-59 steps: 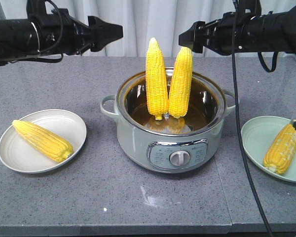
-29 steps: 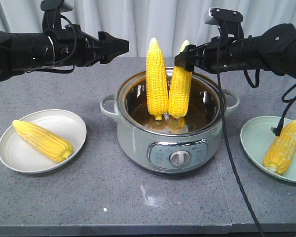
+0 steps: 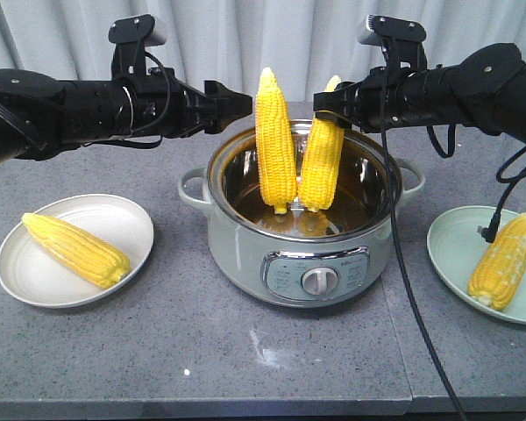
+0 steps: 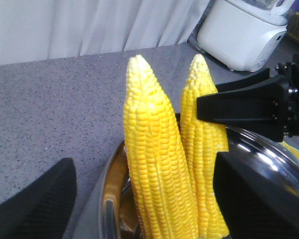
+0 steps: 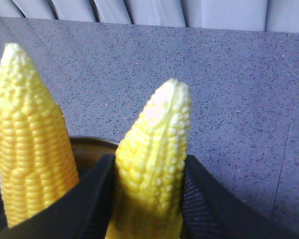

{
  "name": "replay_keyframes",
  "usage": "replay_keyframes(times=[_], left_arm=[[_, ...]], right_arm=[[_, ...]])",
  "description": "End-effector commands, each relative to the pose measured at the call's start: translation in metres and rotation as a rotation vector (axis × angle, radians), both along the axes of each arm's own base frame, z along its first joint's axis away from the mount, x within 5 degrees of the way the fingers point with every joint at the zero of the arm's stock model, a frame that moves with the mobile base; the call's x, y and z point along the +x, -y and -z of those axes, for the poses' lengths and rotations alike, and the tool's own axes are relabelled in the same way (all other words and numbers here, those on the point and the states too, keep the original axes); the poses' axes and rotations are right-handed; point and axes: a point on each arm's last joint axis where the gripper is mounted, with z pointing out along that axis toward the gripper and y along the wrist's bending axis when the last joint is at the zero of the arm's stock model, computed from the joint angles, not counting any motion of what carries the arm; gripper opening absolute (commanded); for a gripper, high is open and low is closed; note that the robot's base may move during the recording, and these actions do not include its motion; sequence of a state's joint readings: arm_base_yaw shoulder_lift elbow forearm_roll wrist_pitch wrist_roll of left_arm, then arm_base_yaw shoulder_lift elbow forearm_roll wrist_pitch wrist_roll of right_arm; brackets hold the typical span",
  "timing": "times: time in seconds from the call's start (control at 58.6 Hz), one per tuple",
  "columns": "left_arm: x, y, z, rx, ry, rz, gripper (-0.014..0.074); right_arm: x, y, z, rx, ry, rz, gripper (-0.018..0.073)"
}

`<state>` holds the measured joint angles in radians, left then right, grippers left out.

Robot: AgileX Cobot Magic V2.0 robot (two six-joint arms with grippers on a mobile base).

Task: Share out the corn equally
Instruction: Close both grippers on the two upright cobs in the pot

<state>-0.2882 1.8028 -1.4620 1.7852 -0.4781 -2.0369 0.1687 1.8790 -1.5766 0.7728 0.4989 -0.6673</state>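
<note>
In the centre pot point(image 3: 245, 230), pinching the stiff, likely slippery right cob point(image 3: 320, 171) below its tip with the right gripper point(image 3: 329, 103), aiming the open left gripper point(image 3: 237, 101) at the left cob point(image 3: 274, 149).

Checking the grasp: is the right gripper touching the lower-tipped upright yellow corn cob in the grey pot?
Touching. In the right wrist view, the right gripper has its black fingers flush against both sides of the lower-tipped yellow corn cob, no gap.

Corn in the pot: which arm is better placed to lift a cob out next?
Probably right. The right tool grips both sides of the shorter cob; the left tool is open, its fingers wide of the taller cob.
</note>
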Motion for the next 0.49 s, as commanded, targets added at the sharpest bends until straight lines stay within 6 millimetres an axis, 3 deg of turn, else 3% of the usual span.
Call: replay_keyframes(times=[0.0, 0.051, 0.358, 0.478], left_arm=[[-0.008, -0.001, -0.031, -0.023, 0.078, -0.012, 0.0533], [-0.008, -0.001, -0.031, -0.023, 0.077, -0.008, 0.0533], [-0.008, -0.001, -0.031, -0.035, 0.065, -0.008, 0.0535], [-0.012, 0.009, -0.034, -0.035, 0.074, 0.022, 0.0535]], right_arm=[[-0.004, 0.006, -0.033, -0.019, 0.128, 0.016, 0.0042], [-0.004, 0.006, -0.035, -0.024, 0.142, 0.014, -0.0017], [-0.016, 0.012, -0.065, -0.034, 0.249, 0.039, -0.0008], [-0.018, 0.012, -0.068, -0.033, 0.256, 0.039, -0.0008]])
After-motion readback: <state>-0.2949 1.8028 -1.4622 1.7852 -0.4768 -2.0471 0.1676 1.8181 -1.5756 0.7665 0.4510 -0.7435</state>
